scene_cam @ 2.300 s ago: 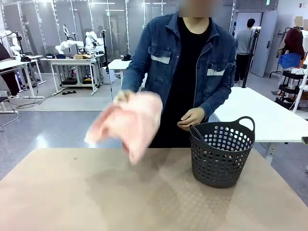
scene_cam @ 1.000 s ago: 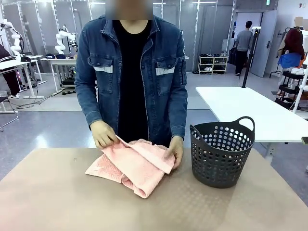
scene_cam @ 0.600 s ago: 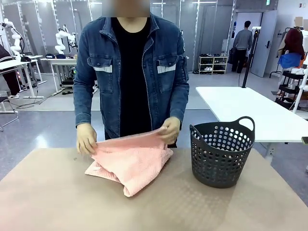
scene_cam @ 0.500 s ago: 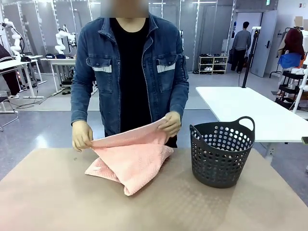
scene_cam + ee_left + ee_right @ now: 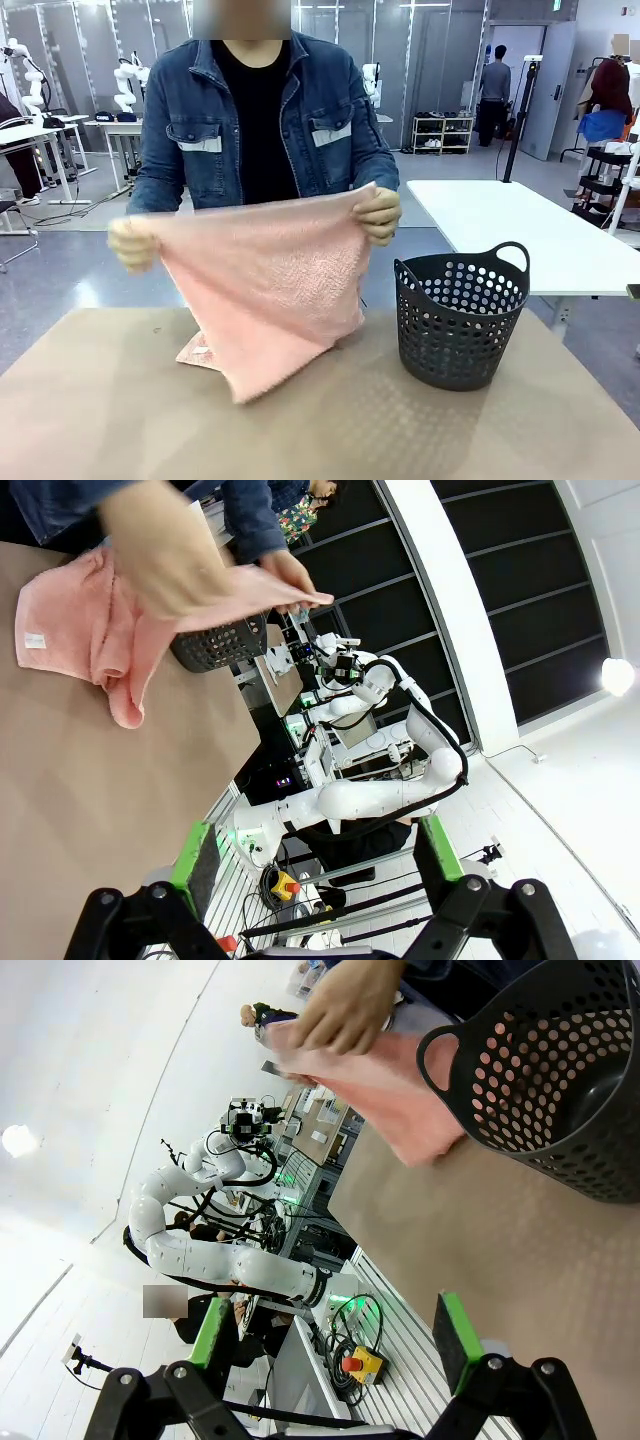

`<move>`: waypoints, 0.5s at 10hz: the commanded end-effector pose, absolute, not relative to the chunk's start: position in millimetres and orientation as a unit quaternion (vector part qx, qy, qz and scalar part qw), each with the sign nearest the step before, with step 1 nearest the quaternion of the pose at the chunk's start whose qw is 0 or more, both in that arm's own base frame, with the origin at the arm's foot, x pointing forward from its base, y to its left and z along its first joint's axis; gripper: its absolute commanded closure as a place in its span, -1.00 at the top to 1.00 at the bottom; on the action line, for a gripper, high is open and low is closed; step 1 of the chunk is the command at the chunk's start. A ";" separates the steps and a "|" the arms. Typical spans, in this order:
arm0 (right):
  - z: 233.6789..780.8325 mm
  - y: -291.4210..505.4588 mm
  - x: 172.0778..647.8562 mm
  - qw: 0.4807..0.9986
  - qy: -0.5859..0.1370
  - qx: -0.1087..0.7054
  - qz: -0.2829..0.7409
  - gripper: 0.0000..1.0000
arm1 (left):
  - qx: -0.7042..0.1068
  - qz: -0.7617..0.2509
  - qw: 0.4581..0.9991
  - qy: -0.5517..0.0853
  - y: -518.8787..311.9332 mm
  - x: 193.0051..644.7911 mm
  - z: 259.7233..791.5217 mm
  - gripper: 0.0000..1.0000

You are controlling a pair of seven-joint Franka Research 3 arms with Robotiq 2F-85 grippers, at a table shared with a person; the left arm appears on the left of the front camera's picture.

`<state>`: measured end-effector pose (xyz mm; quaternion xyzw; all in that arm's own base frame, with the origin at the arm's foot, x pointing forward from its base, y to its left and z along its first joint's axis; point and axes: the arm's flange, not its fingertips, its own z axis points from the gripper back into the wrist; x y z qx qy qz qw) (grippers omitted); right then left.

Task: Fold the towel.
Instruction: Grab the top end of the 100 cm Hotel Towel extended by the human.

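towel [image 5: 265,290] hung stretched between the person's raised hands above the far side of the tan table [image 5: 110,420], one hand [image 5: 132,245] pinching a top corner and the other hand [image 5: 380,213] the opposite corner. its lower end draped onto the tabletop, where a corner seemed to lie tucked under, though blur made that hard to read. dark grey basket [image 5: 460,315] stood just beside it. left gripper [image 5: 318,852] and right gripper [image 5: 332,1335] had fingers spread wide, holding nothing, well apart from the cloth.
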<state>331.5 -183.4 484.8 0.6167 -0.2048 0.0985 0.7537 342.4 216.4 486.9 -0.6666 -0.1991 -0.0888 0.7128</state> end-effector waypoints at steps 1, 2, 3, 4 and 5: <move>487.9 -184.0 332.6 0.749 -0.210 0.620 0.104 1.00 | -0.674 -0.097 0.702 -0.208 216.1 342.0 488.7 1.00; 487.9 -184.0 332.6 0.749 -0.210 0.620 0.104 1.00 | -0.674 -0.097 0.702 -0.208 216.1 342.0 488.7 1.00; 487.9 -184.0 332.6 0.749 -0.210 0.620 0.104 1.00 | -0.674 -0.097 0.702 -0.208 216.1 342.0 488.7 1.00; 487.9 -184.0 332.6 0.749 -0.210 0.620 0.104 1.00 | -0.674 -0.097 0.702 -0.208 216.1 342.0 488.7 1.00; 487.9 -184.0 332.6 0.749 -0.210 0.620 0.104 1.00 | -0.674 -0.097 0.702 -0.208 216.1 342.0 488.7 1.00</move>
